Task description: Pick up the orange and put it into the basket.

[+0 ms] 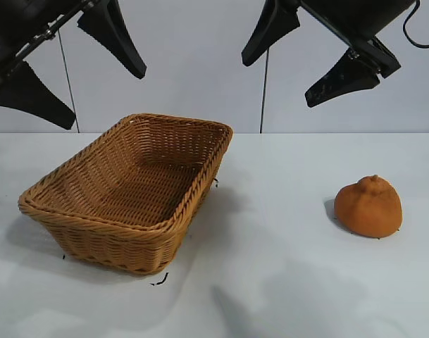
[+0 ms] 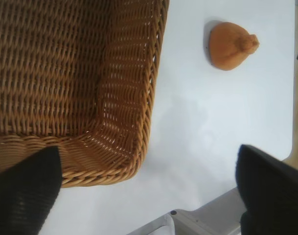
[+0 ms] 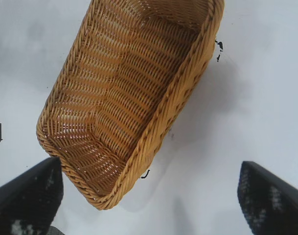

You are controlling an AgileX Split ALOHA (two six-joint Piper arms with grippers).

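The orange point(image 1: 368, 205), dull and lumpy with a knob on top, rests on the white table at the right, well apart from the basket. The golden-brown wicker basket point(image 1: 203, 179) stands at the left with nothing in it. My left gripper point(image 1: 105, 97) hangs open high above the basket's far left side. My right gripper point(image 1: 277, 83) hangs open high over the table, between basket and orange. The left wrist view shows the left gripper point(image 2: 148, 149) over a basket point(image 2: 149, 98) corner, with the orange point(image 2: 232, 45) farther off. In the right wrist view the right gripper point(image 3: 149, 164) looks down on the basket point(image 3: 183, 88); the orange is out of that view.
The white table point(image 1: 270, 267) has bare room between basket and orange. Small black marks point(image 1: 160, 280) lie by the basket's near corner. A grey wall stands behind. A table edge with a metal frame point(image 2: 207, 215) shows in the left wrist view.
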